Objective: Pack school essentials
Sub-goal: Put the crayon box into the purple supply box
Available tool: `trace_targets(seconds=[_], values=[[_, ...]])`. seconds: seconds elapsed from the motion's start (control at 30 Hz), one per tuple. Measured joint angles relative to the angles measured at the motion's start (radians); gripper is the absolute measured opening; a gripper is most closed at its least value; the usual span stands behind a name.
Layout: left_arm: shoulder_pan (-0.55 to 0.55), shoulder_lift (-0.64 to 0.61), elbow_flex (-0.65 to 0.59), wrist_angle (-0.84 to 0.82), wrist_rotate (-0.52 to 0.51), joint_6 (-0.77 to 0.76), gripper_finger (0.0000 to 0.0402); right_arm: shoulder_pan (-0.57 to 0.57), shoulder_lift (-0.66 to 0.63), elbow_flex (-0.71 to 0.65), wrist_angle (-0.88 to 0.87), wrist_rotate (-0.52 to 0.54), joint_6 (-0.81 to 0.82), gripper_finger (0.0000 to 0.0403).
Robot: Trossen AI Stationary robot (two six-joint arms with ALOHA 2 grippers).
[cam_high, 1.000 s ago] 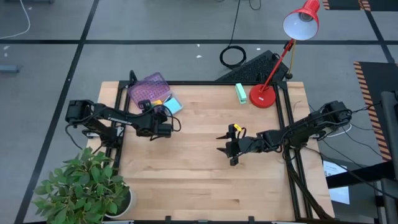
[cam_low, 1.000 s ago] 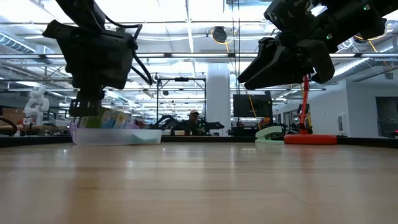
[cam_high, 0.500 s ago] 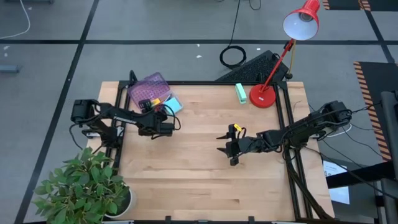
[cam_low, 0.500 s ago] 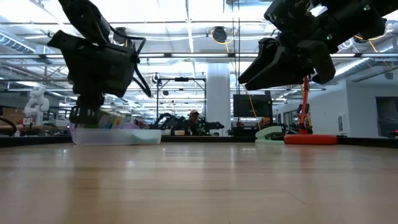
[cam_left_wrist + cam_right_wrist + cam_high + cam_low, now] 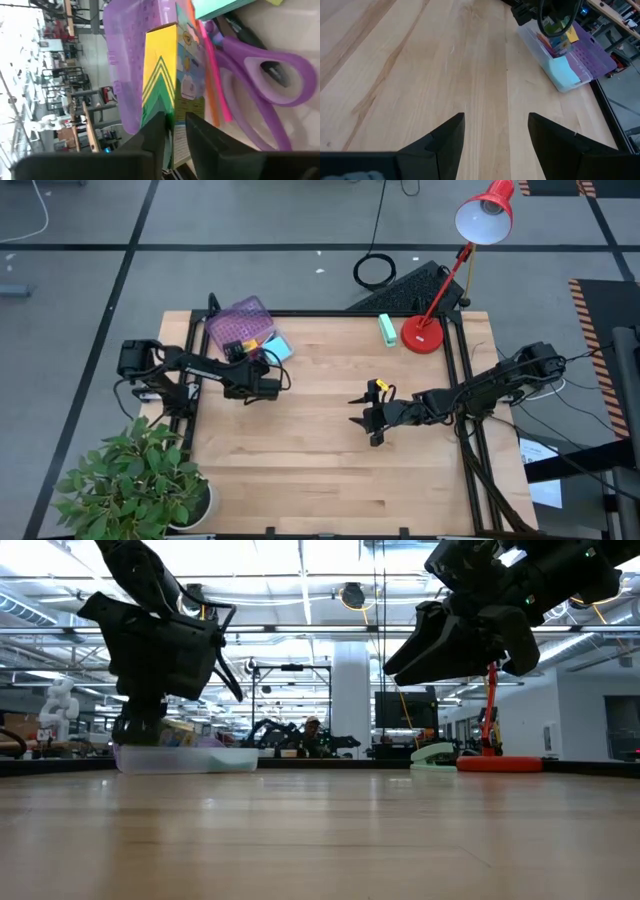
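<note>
Left gripper [image 5: 238, 350] is opening at the yellow-green crayon box [image 5: 165, 85], upright in the purple tray [image 5: 232, 317] beside the purple-handled scissors [image 5: 260, 75]. Right gripper [image 5: 357, 411] hovers released above the counter [image 5: 300, 460] middle

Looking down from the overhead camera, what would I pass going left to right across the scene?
Potted plant → purple case → left gripper → right gripper → mint-green block → red desk lamp.
</note>
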Motion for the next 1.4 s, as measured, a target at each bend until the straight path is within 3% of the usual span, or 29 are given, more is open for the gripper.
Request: trace_targets(seconds=[0.4, 0.57, 0.83, 0.9, 1.07, 1.23, 1.4], values=[[0.000, -0.054, 0.004, 0.021, 0.125, -0.059, 0.0174, 0.000, 0.000, 0.000, 0.001, 0.000, 0.000, 0.0212], [0.007, -0.123, 0.004, 0.041, 0.150, -0.181, 0.0186, 0.000, 0.000, 0.000, 0.002, 0.000, 0.000, 0.0212], [0.119, -0.221, 0.047, 0.039, 0.274, -0.323, 0.0216, -0.004, 0.000, 0.000, 0.010, 0.000, -0.001, 0.0212], [0.143, -0.225, 0.065, 0.044, 0.291, -0.315, 0.0231, -0.005, 0.000, 0.000, 0.008, 0.000, 0.000, 0.0212], [0.205, -0.219, 0.081, 0.052, 0.443, -0.240, 0.0272, -0.005, 0.000, 0.000, 0.003, 0.000, 0.000, 0.0212], [0.244, -0.218, 0.080, 0.049, 0.431, -0.228, 0.0303, -0.005, 0.000, 0.000, 0.003, 0.000, -0.001, 0.0212], [0.247, -0.218, 0.080, 0.048, 0.429, -0.169, 0.0308, -0.005, 0.000, 0.000, 0.003, 0.000, -0.001, 0.0212]])
